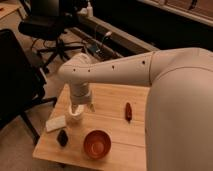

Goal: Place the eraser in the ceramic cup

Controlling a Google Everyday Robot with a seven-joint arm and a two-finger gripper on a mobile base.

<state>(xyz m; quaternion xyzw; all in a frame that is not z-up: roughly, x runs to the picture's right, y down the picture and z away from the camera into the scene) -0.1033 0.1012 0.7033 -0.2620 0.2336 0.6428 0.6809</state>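
Observation:
The white flat eraser [55, 123] lies on the wooden table [112, 142] near its left edge. The off-white ceramic cup [74, 115] stands just right of the eraser, partly hidden by my arm. My gripper [82, 105] hangs at the end of the white arm, directly above the cup's top, not touching it, to the right of the eraser.
An orange-brown bowl [97, 143] sits near the table's front edge. A small black lump [62, 137] lies in front of the eraser. A dark red object [128, 111] lies to the right. Black office chairs [47, 27] stand at the left and behind.

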